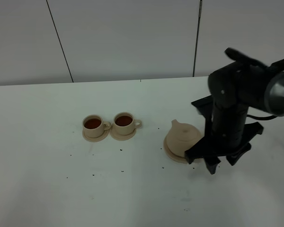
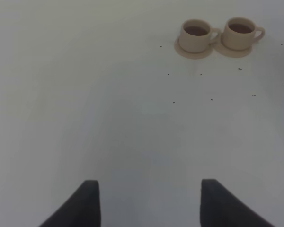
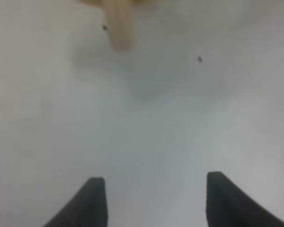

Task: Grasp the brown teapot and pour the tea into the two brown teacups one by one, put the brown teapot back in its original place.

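The brown teapot stands on the wide saucer right of centre on the white table. The two brown teacups stand side by side on small saucers to its left, both holding dark tea; they also show in the left wrist view. My right gripper is open and empty, just right of the teapot; a blurred beige part of the teapot lies ahead of it. My left gripper is open and empty over bare table, far from the cups.
Small dark specks are scattered over the white table. A panelled wall stands behind the table's far edge. The right arm's black body rises beside the teapot.
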Available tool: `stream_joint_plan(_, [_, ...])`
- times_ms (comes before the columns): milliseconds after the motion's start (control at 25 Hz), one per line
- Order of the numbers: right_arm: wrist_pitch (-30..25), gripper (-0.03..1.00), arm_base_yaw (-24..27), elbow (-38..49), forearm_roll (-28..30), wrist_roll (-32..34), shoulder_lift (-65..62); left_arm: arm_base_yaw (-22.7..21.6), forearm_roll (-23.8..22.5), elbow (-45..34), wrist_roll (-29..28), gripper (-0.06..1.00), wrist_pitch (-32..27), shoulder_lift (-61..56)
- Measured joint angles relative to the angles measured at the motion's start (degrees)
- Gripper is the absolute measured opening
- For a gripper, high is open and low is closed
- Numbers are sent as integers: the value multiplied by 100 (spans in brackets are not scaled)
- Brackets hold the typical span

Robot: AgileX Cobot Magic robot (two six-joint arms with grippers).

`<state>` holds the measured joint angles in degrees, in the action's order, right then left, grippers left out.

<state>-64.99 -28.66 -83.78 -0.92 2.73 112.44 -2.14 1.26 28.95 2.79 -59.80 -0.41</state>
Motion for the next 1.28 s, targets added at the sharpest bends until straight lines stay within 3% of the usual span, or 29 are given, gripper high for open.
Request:
stream_joint_plan(160, [-100, 40, 411, 0, -195, -10, -242, 0, 0, 0, 0, 53, 0, 0])
stream_joint_plan(440, [-319, 34, 1605, 0, -784, -353, -506, 0, 0, 0, 0, 53, 0, 0])
stream_joint_plan(760, [-418, 34, 2495, 110, -913, -626, -879, 0, 0, 0, 6, 53, 0, 0])
stream_joint_plan(920, [-330, 34, 2642, 790, -912, -674, -1632, 0, 0, 0, 1, 53, 0, 0])
stream_joint_plan(1280, [459, 34, 2654, 3123, -919, -614, -4270, 0, 0, 0, 1, 53, 0, 0])
